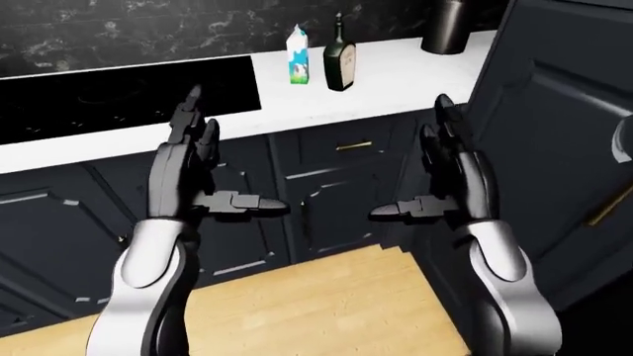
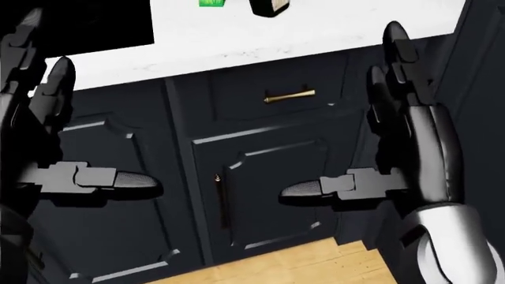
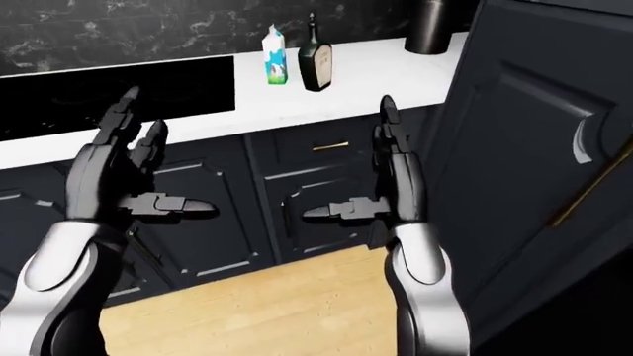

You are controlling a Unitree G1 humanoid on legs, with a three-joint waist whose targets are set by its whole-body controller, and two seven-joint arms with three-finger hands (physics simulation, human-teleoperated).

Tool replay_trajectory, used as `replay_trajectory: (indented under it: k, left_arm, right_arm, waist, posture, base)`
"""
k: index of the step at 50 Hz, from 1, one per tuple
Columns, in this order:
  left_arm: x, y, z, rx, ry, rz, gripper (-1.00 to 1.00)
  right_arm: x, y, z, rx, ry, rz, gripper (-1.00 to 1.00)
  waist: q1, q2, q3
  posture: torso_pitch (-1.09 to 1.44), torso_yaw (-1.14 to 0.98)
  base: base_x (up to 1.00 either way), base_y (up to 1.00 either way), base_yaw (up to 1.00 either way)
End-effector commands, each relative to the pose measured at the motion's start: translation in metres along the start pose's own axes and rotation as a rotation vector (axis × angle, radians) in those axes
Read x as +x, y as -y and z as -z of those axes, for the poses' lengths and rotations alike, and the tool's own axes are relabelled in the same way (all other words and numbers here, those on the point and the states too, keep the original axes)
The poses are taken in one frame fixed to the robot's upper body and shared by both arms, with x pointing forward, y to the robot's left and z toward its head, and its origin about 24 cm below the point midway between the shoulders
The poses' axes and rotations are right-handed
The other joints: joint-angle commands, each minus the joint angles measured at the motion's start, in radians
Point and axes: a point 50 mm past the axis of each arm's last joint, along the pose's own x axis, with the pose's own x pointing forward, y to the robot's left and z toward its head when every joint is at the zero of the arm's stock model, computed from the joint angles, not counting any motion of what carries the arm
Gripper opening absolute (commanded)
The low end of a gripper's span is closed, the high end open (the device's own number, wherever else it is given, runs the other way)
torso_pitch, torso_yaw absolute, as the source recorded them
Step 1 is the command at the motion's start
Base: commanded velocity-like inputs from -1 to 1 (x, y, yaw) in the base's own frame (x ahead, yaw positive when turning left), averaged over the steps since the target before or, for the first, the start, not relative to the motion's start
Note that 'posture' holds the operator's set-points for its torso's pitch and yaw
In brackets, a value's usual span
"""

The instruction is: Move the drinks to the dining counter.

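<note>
Left hand and right hand: both empty, fingers spread apart, thumbs pointing inward, raised level with cabinet doors, well short of drinks. Milk carton and dark glass bottle upright, just beside each other on white counter, right of black cooktop; dark canister further right, top of left-eye view. Carton prob. light, walls soft, liable to crush; hold round mid-body, gentle squeeze. Bottle prob. heavier, rigid, slick, breakable; hold low on wide body, not neck. Approach not yet complete. Tall dark panel close on right; clearance risk for right arm. Wood floor below.
</note>
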Motion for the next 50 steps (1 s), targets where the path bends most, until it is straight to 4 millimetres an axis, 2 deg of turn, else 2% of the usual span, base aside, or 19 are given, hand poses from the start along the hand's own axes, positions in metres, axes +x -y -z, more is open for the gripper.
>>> replay_trajectory:
  k: [1, 3, 4, 6, 12, 14, 16, 25, 28, 29, 30, 31, 32, 39, 41, 43, 44, 46, 50]
  left_arm:
    - [0.000, -0.002, -0.011, 0.012, 0.063, -0.011, 1.00]
    - [-0.001, -0.002, -0.011, 0.018, 0.062, -0.008, 1.00]
    - [-0.001, -0.003, -0.011, 0.019, 0.062, -0.010, 1.00]
    - [-0.001, -0.004, -0.011, 0.017, 0.062, -0.014, 1.00]
    - [-0.002, -0.003, -0.012, 0.016, 0.065, -0.012, 1.00]
    - [-0.003, -0.003, -0.011, 0.013, 0.066, -0.011, 1.00]
    - [-0.003, -0.002, -0.010, 0.016, 0.065, -0.010, 1.00]
    - [-0.006, -0.003, -0.013, 0.019, 0.067, -0.009, 1.00]
    - [-0.005, -0.003, -0.015, 0.018, 0.069, -0.009, 1.00]
    - [-0.005, -0.004, -0.016, 0.019, 0.072, -0.009, 1.00]
    - [-0.005, -0.004, -0.017, 0.020, 0.073, -0.010, 1.00]
    - [-0.005, -0.004, -0.017, 0.019, 0.073, -0.010, 1.00]
    - [-0.006, -0.004, -0.017, 0.017, 0.073, -0.011, 1.00]
    - [-0.006, -0.002, -0.017, 0.008, 0.075, -0.005, 1.00]
    - [-0.006, 0.000, -0.018, 0.010, 0.076, 0.001, 1.00]
    - [-0.005, -0.002, -0.016, 0.013, 0.074, -0.003, 1.00]
    - [-0.005, -0.002, -0.017, 0.014, 0.075, -0.004, 1.00]
    - [-0.006, -0.002, -0.018, 0.015, 0.076, -0.005, 1.00]
    - [-0.005, -0.002, -0.017, 0.016, 0.079, -0.005, 1.00]
  right_arm:
    - [0.000, -0.005, -0.014, 0.006, 0.066, -0.021, 1.00]
    - [0.001, -0.005, -0.014, 0.005, 0.069, -0.024, 1.00]
    - [0.000, -0.005, -0.017, 0.007, 0.071, -0.025, 1.00]
    - [0.002, -0.005, -0.014, 0.009, 0.069, -0.023, 1.00]
    - [0.002, -0.005, -0.014, 0.013, 0.070, -0.023, 1.00]
    - [0.003, -0.005, -0.015, 0.015, 0.072, -0.023, 1.00]
    - [0.002, -0.004, -0.015, 0.015, 0.074, -0.024, 1.00]
    - [0.001, -0.006, -0.019, 0.008, 0.078, -0.029, 1.00]
    - [0.002, -0.006, -0.021, 0.008, 0.078, -0.028, 1.00]
    - [0.003, -0.007, -0.021, 0.007, 0.080, -0.031, 1.00]
    - [0.002, -0.007, -0.022, 0.008, 0.080, -0.031, 1.00]
    - [0.002, -0.007, -0.021, 0.009, 0.079, -0.033, 1.00]
    - [0.002, -0.007, -0.020, 0.022, 0.071, -0.027, 1.00]
    - [0.001, -0.008, -0.017, 0.046, 0.060, -0.040, 1.00]
    - [0.001, -0.009, -0.018, 0.049, 0.060, -0.043, 1.00]
    - [0.001, -0.007, -0.019, 0.055, 0.063, -0.038, 1.00]
    - [0.001, -0.008, -0.019, 0.057, 0.065, -0.038, 1.00]
    - [0.002, -0.008, -0.019, 0.057, 0.066, -0.038, 1.00]
    - [0.000, -0.007, -0.025, 0.060, 0.086, -0.031, 1.00]
  waist:
    - [0.001, 0.007, -0.011]
    - [-0.001, 0.068, -0.032]
    - [0.012, 0.030, -0.021]
    - [0.010, 0.044, -0.012]
    - [0.023, -0.009, -0.011]
    - [0.029, -0.040, -0.015]
    - [0.030, -0.097, -0.031]
    - [0.002, -0.036, -0.007]
    - [-0.007, 0.016, -0.015]
    - [-0.009, 0.048, -0.027]
    - [-0.010, 0.057, -0.043]
    - [0.004, 0.041, -0.025]
    - [-0.001, 0.052, -0.016]
    - [0.023, -0.009, -0.016]
    - [0.028, -0.039, -0.020]
    - [0.030, -0.096, -0.037]
    - [0.021, -0.075, -0.034]
    - [0.017, -0.084, -0.018]
    - [0.004, -0.056, -0.020]
  posture:
    - [0.00, 0.00]
    - [0.00, 0.00]
    - [0.00, 0.00]
    - [0.00, 0.00]
    - [0.00, 0.00]
    - [0.00, 0.00]
    - [0.00, 0.00]
    - [0.00, 0.00]
    - [0.00, 0.00]
    - [0.00, 0.00]
    - [0.00, 0.00]
    - [0.00, 0.00]
    - [0.00, 0.00]
    - [0.00, 0.00]
    - [0.00, 0.00]
    - [0.00, 0.00]
    - [0.00, 0.00]
    - [0.00, 0.00]
    - [0.00, 0.00]
  base:
    - [0.31, 0.00, 0.00]
    - [0.30, 0.00, 0.00]
    - [0.31, 0.00, 0.00]
    - [0.30, 0.00, 0.00]
    - [0.31, 0.00, 0.00]
    - [0.32, 0.00, 0.00]
    - [0.31, 0.00, 0.00]
    - [0.32, 0.00, 0.00]
    - [0.31, 0.00, 0.00]
    - [0.30, 0.00, 0.00]
    - [0.32, 0.00, 0.00]
    - [0.31, 0.00, 0.00]
    - [0.31, 0.00, 0.00]
    - [0.31, 0.00, 0.00]
    - [0.31, 0.00, 0.00]
    - [0.32, 0.00, 0.00]
    - [0.31, 0.00, 0.00]
    - [0.31, 0.00, 0.00]
    - [0.31, 0.00, 0.00]
